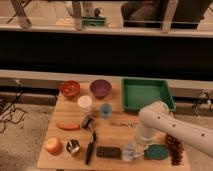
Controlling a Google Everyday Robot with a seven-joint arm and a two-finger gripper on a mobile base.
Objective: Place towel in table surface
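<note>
The towel (pixel 129 151), a small pale grey-blue cloth, is bunched near the front edge of the tan wooden table surface (pixel 115 134), just left of a teal-green sponge (pixel 156 151). My white arm reaches in from the right and bends down to it. The gripper (pixel 133 148) is at the arm's lower end, right over the towel, shut and seemingly pinching it. The arm's wrist hides most of the gripper.
A green tray (pixel 147 95) stands at the back right. Dark grapes (pixel 174 148) lie at the front right, and a black block (pixel 108 151) and a dark utensil (pixel 90 147) left of the towel. Bowls, cups, a carrot and an apple (pixel 52 146) fill the left half.
</note>
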